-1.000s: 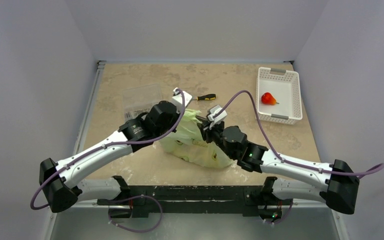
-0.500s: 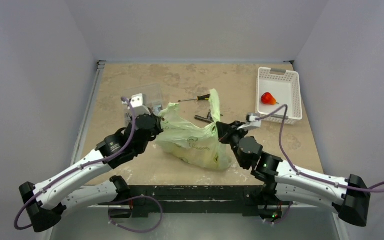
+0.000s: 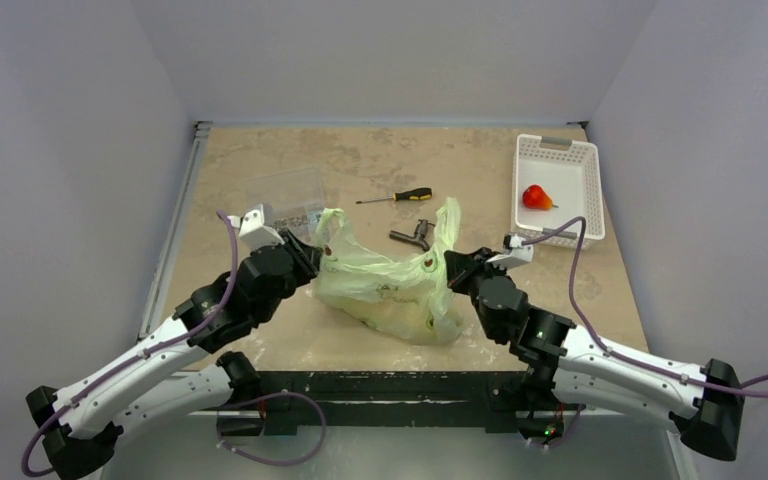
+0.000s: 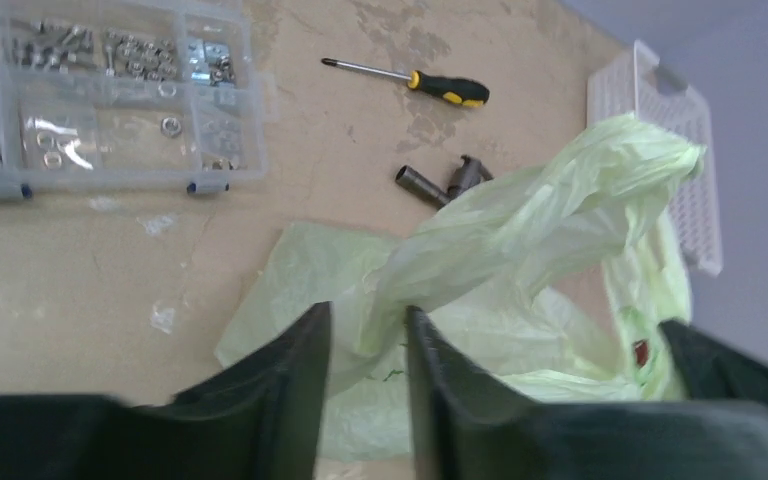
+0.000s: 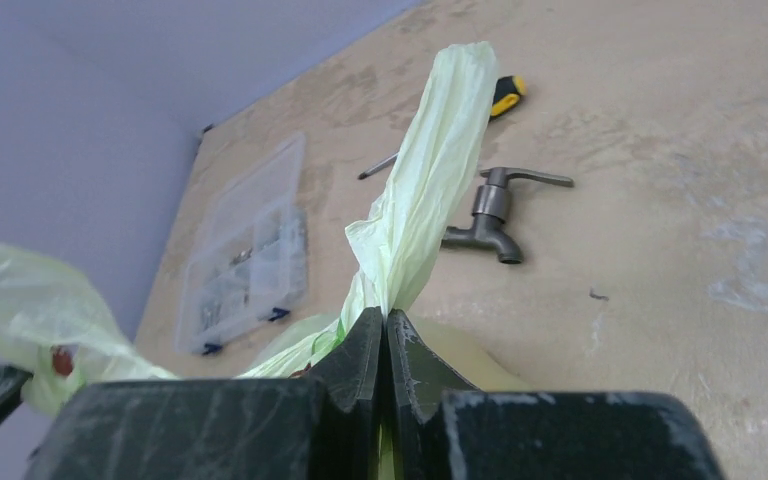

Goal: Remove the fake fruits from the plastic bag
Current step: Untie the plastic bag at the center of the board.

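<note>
The pale yellow-green plastic bag [image 3: 390, 295] lies in the middle of the table, its mouth stretched between my two grippers. My left gripper [image 3: 308, 262] is at its left handle. In the left wrist view bunched film [image 4: 380, 310] runs between the fingers, which stand a narrow gap apart. My right gripper [image 3: 452, 266] is shut tight on the right handle [image 5: 425, 190], which sticks up beyond the fingertips. One red fake fruit [image 3: 535, 197] lies in the white basket. No fruit shows clearly inside the bag; only small red marks show through the film.
A white slotted basket [image 3: 520, 185] stands at the back right. A yellow-and-black screwdriver [image 3: 400, 196] and a metal tap [image 3: 412, 236] lie just behind the bag. A clear box of small parts [image 3: 285, 195] sits at the back left.
Both arms have drawn back from above the bag, the left to the left and the right to the right. The handles came with them and the bag's mouth spread open.
</note>
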Controlling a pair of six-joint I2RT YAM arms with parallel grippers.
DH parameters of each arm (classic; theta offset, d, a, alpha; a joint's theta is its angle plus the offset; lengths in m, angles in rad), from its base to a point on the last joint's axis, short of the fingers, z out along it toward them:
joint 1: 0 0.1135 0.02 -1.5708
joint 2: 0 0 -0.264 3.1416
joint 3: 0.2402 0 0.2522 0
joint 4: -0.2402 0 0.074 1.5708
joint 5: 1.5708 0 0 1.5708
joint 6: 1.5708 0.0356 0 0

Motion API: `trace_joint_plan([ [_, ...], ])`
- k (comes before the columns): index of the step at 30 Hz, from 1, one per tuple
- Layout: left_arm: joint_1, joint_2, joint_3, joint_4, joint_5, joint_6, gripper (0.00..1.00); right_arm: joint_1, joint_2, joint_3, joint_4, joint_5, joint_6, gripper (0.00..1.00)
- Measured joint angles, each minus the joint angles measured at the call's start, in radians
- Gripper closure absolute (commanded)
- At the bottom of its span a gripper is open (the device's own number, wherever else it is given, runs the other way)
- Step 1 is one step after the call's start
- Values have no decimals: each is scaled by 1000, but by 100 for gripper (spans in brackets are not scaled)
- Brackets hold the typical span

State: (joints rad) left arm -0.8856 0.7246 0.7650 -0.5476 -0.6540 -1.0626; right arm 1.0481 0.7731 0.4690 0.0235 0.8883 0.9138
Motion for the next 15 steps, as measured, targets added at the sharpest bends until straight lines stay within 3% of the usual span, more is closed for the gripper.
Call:
trace_joint_plan([
  [1, 2, 3, 9, 6, 37, 64, 43, 0, -31, -18, 40, -45, -67, 100],
  [3, 2, 14, 37, 9, 116, 204, 3, -1, -64, -37, 95, -122, -171, 100],
  [4, 2, 23, 58, 6, 160, 291, 0, -1, -73, -39, 114, -158, -215, 100],
  [8, 11, 82, 177, -31, 320, 593, 0, 0, -73, -40, 172, -264, -336, 100],
  [13, 64, 208, 391, -99, 489, 824, 0, 0, -57, -42, 219, -338, -405, 100],
  [15, 91, 278, 483, -124, 521, 872, 15, 0, -43, -42, 227, -360, -420, 100],
])
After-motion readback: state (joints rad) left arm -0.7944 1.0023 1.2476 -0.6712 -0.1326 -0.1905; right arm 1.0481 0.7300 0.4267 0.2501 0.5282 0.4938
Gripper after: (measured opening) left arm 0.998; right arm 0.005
